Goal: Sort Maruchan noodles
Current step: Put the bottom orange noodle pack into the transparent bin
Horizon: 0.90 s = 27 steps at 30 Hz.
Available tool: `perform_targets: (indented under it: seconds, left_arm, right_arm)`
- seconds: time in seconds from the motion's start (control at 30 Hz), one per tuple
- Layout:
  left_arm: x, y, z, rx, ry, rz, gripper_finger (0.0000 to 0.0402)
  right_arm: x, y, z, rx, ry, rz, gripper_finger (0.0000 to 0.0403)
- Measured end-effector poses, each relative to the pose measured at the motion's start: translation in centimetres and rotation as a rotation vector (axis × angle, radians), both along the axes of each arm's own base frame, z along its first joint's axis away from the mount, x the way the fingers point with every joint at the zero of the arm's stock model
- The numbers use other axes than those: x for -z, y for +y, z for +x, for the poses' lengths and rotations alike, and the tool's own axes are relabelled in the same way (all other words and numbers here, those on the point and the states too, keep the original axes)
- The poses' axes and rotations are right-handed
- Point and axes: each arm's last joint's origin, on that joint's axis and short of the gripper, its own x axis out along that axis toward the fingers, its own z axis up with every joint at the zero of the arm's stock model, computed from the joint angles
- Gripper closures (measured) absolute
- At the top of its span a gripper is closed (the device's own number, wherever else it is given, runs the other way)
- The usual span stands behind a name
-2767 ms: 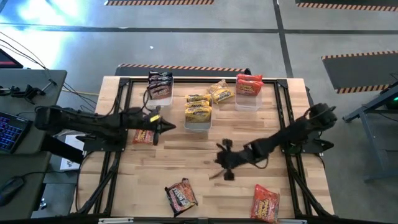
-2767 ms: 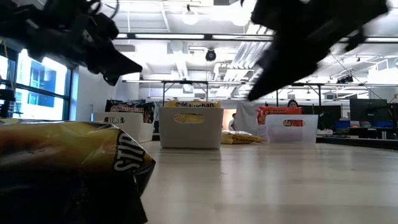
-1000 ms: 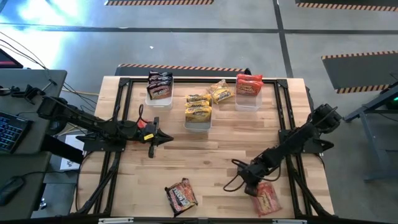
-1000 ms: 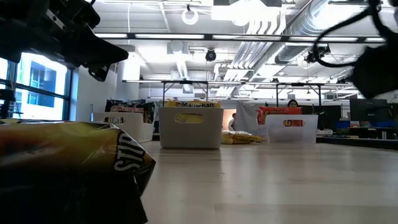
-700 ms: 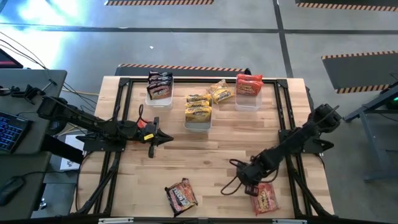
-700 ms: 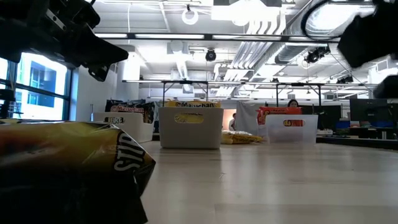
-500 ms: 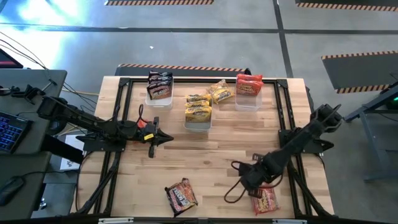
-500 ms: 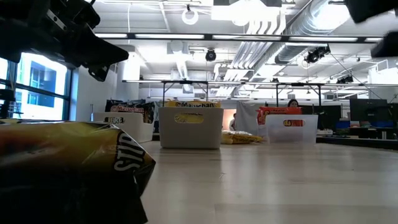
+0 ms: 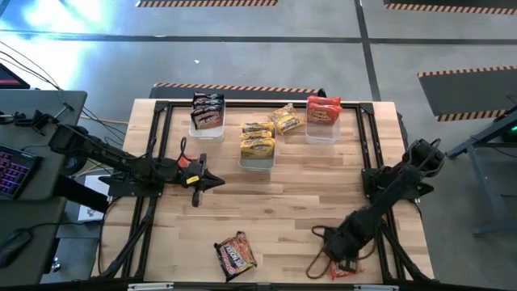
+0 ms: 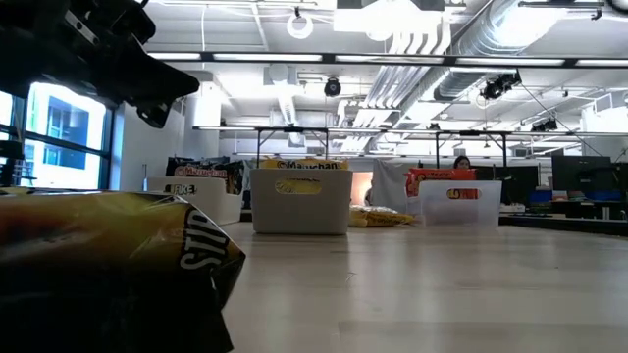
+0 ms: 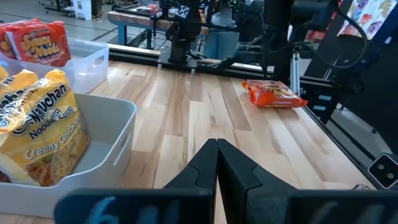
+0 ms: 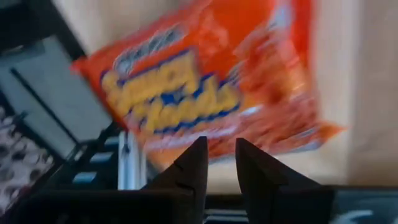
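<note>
The right gripper (image 12: 217, 163), jaws slightly apart, hangs directly over the red-orange noodle packet (image 12: 211, 99); left jaws together.

Red-orange packet (image 11: 273, 93) lies flat at the table's near-right edge; a dark packet (image 9: 234, 255) lies near-centre.
</note>
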Motion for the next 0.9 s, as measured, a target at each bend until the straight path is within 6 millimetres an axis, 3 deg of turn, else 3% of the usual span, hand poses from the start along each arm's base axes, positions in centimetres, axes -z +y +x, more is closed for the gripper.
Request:
perform_targets:
  seconds: [0.1,0.23,0.47,0.67,0.9]
  left_arm:
    - [0.0,-0.1,0.0,0.006,0.001,0.000,0.0401]
    - [0.0,-0.1,0.0,0.006,0.002,0.001,0.0401]
    - [0.0,-0.1,0.0,0.008,0.003,0.012,0.0401]
    - [0.0,-0.1,0.0,0.008,0.004,0.010,0.0401]
    - [0.0,-0.1,0.0,-0.008,0.003,0.005,0.0401]
  right_arm:
    - [-0.1,1.1,-0.6,-0.020,0.013,0.059,0.0349]
    - [0.2,1.7,-2.2,-0.010,0.157,0.035,0.0393]
    - [2.7,3.2,-3.2,-0.145,0.198,-0.006,0.0399]
    - [4.3,4.0,-1.6,-0.177,0.030,0.001,0.0402]
    - [3.9,3.1,2.9,-0.142,-0.336,0.011,0.0402]
